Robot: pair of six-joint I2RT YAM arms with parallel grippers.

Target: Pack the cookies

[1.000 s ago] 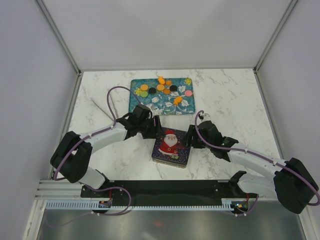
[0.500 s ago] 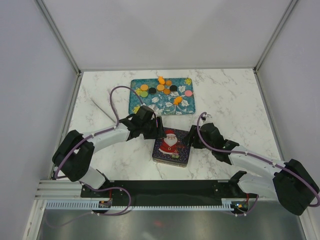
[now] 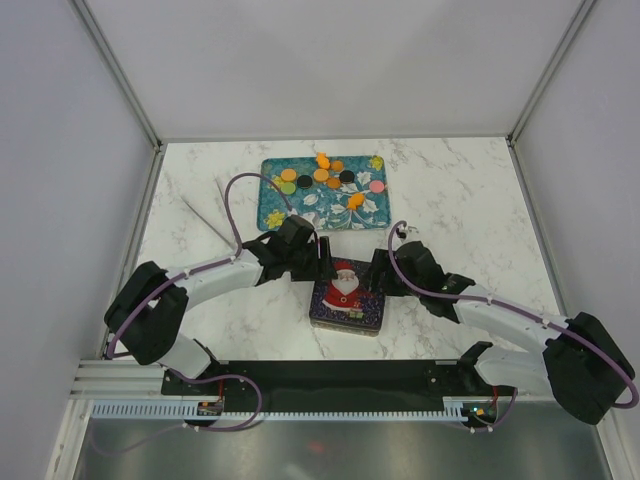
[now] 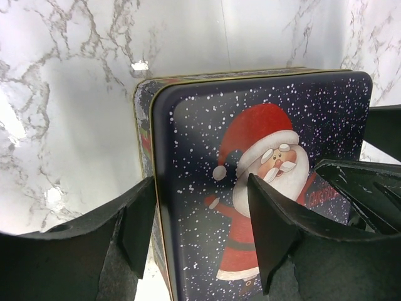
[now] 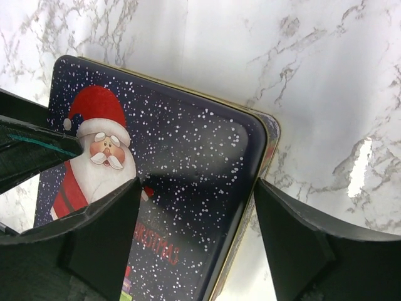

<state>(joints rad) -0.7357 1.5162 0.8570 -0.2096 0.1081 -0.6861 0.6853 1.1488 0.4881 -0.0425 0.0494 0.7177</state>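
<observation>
Slippage of the tin [image 3: 346, 295] is risked: left pincer [image 4: 200, 188] and right pincer [image 5: 197, 188] are held open astride its edges, nothing clamped.

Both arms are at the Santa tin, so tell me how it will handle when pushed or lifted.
The Santa tin looks like rigid metal, so it should hold shape. Its glossy lid and the smooth marble table suggest it slides easily. Low and flat, it is unlikely to tip.

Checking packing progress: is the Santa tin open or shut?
Shut: the Santa lid covers the tin fully in both wrist views.
</observation>
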